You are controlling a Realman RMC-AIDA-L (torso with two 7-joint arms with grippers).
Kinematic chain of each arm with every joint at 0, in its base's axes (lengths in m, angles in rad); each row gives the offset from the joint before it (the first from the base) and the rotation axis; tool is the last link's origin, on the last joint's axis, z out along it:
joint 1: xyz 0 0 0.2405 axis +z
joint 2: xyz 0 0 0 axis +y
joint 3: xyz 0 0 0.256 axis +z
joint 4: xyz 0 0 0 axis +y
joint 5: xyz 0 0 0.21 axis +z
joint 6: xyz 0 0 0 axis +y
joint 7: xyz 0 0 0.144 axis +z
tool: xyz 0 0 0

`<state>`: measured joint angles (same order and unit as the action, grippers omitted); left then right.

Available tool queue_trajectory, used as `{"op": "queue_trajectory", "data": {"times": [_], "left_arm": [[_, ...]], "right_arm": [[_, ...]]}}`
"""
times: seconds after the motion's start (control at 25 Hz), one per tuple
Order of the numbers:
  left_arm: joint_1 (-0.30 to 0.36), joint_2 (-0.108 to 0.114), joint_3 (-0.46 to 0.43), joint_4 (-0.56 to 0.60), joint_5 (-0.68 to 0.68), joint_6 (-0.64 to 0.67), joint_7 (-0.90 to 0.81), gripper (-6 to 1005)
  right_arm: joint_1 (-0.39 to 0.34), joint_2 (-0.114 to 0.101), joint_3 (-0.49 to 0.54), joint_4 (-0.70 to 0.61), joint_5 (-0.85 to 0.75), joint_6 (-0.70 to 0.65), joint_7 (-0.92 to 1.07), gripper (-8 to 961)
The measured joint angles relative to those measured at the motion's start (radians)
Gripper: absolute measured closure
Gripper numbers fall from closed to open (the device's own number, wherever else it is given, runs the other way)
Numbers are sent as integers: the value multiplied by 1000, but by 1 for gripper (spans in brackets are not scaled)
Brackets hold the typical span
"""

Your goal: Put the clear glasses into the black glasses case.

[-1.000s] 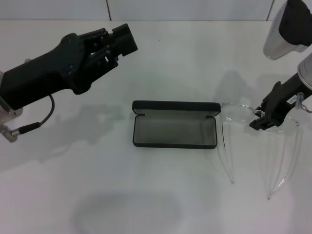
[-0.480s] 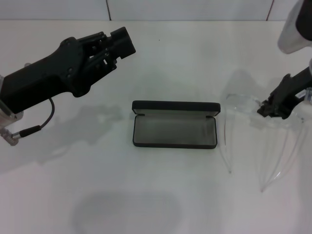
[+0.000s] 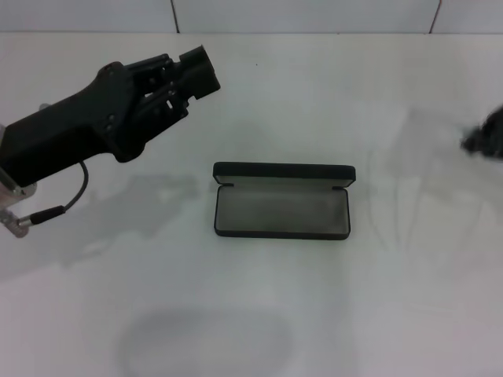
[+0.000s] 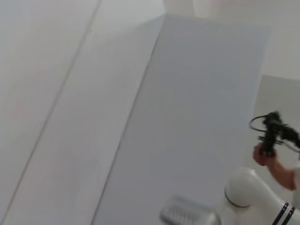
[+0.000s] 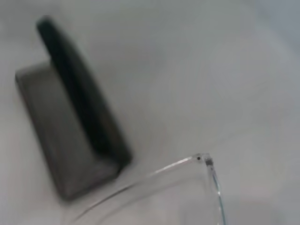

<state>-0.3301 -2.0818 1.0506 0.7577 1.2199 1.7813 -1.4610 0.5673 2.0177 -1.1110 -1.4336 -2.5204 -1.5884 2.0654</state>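
The case [image 3: 281, 206] lies open and empty at centre, glasses [image 5: 206, 187] not yet in; right jaws nearly closed on them, left jaws' state I cannot tell.

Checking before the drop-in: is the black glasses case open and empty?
Open and empty: the black glasses case has its lid raised behind the tray, and bare grey lining shows with nothing inside.

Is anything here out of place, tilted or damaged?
Nothing stands out. The black glasses case lies open and flat on the table. The clear glasses are up near the right tool; the left tool hovers aside.
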Motion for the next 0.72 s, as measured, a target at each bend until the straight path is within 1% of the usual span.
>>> {"op": "queue_trajectory", "data": {"times": [0.08,0.2,0.32,0.4,0.48,0.56,0.64,0.72], "left_arm": [[-9,1,1,0,0,25,-1,771],[-34,1,5,0,2,62,-5,771],[-57,0,6,7,-3,100,-24,771],[-80,-1,7,9,-4,130,-39,772],[-107,-3,14,6,-2,150,-52,772],[-130,-4,39,4,0,156,-60,772],[-145,-4,64,4,-1,156,-62,890],[-159,-4,73,4,-2,156,-62,899]], "right_arm": [[-52,2,41,-100,89,7,1,850],[-148,1,86,-206,293,58,-7,851],[-210,0,89,-221,512,119,-63,861],[-220,2,81,-180,626,128,-124,869],[-218,3,58,-91,753,132,-201,876],[-201,3,26,2,845,132,-259,879],[-172,2,-18,110,928,131,-323,880],[-137,3,-63,211,975,136,-388,881]]}}
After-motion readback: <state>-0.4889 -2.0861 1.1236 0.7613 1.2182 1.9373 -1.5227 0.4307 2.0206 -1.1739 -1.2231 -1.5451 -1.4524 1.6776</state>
